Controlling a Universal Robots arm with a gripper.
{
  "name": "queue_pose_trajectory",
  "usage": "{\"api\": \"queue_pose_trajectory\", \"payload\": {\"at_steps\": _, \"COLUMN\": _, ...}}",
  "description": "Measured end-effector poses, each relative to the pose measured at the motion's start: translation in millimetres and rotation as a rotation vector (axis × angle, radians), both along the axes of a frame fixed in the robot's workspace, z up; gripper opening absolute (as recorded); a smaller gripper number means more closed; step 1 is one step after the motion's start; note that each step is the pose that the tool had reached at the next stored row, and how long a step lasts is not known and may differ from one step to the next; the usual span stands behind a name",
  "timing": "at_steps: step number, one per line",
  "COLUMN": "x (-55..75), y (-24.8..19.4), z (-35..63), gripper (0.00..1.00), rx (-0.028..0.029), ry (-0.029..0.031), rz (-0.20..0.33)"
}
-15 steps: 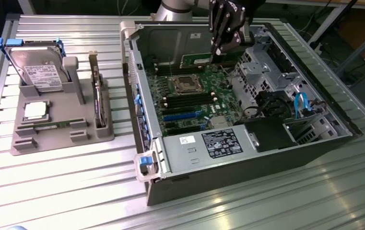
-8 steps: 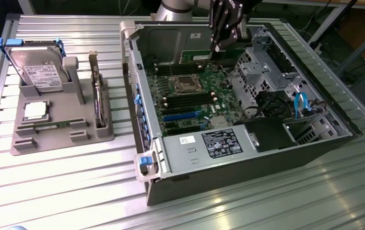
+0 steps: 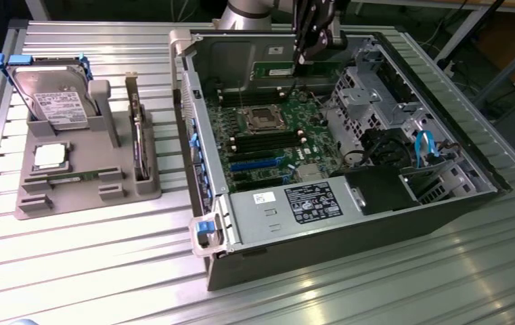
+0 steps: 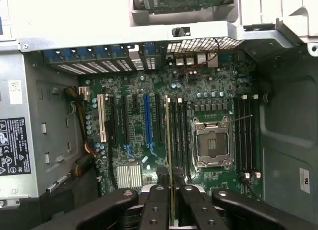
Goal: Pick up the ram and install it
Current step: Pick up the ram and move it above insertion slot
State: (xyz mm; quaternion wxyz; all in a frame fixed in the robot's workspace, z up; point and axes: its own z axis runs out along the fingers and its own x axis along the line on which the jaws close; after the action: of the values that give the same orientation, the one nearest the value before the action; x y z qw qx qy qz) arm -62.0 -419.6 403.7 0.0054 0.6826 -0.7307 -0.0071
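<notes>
A silver metal table (image 3: 348, 291), its top made of long parallel ribbed slats, carries two things. Toward the exterior view's left, a grey moulded plastic holder tray (image 3: 95, 152) sits flat on the slats, with its slots and pockets facing up. Near it, toward the exterior view's right, a black and silver desktop computer case (image 3: 329, 247) lies on its side with the side panel off and its open interior facing up. A narrow strip of bare slats runs between the two. Bright light glares off the slats in front of both.
</notes>
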Motion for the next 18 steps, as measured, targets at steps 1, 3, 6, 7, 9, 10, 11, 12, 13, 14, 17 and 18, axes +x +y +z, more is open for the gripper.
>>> {"api": "queue_pose_trajectory", "payload": {"at_steps": 1, "x": 0.4, "y": 3.0, "z": -0.2, "gripper": 0.14, "rx": 0.0001, "ry": -0.0001, "rz": -0.003}}
{"api": "queue_pose_trajectory", "payload": {"at_steps": 3, "x": 1.3, "y": 10.2, "z": -0.5, "gripper": 0.14, "rx": 0.0, "ry": 0.0, "rz": -0.008}}
{"api": "queue_pose_trajectory", "payload": {"at_steps": 6, "x": 2.6, "y": 21.3, "z": -1.1, "gripper": 0.14, "rx": 0.0, "ry": 0.0, "rz": -0.017}}
{"api": "queue_pose_trajectory", "payload": {"at_steps": 7, "x": 2.9, "y": 24.2, "z": -1.2, "gripper": 0.14, "rx": 0.0, "ry": 0.0, "rz": -0.019}}
{"api": "queue_pose_trajectory", "payload": {"at_steps": 9, "x": 3.2, "y": 27.4, "z": -1.4, "gripper": 0.14, "rx": -0.0001, "ry": 0.0, "rz": -0.022}}
{"api": "queue_pose_trajectory", "payload": {"at_steps": 10, "x": 3.2, "y": 27.4, "z": -1.4, "gripper": 0.14, "rx": 0.0, "ry": 0.0, "rz": -0.022}}
{"api": "queue_pose_trajectory", "payload": {"at_steps": 11, "x": 3.1, "y": 28.1, "z": -1.5, "gripper": 0.14, "rx": 0.0002, "ry": -0.0002, "rz": -0.022}}
{"api": "queue_pose_trajectory", "payload": {"at_steps": 12, "x": 3.2, "y": 29.7, "z": -1.4, "gripper": 0.14, "rx": -0.0006, "ry": -0.0072, "rz": -0.022}}
{"api": "queue_pose_trajectory", "payload": {"at_steps": 13, "x": 3.2, "y": 30.4, "z": -1.3, "gripper": 0.14, "rx": -0.0016, "ry": -0.0168, "rz": -0.022}}
{"api": "queue_pose_trajectory", "payload": {"at_steps": 14, "x": 3.2, "y": 30.4, "z": -1.4, "gripper": 0.14, "rx": -0.0014, "ry": -0.0181, "rz": -0.022}}
{"api": "queue_pose_trajectory", "payload": {"at_steps": 17, "x": 3.2, "y": 30.5, "z": -1.6, "gripper": 0.14, "rx": -0.0013, "ry": -0.0182, "rz": -0.022}}
{"api": "queue_pose_trajectory", "payload": {"at_steps": 18, "x": 3.2, "y": 30.7, "z": -2.2, "gripper": 0.14, "rx": -0.0013, "ry": -0.0182, "rz": -0.022}}
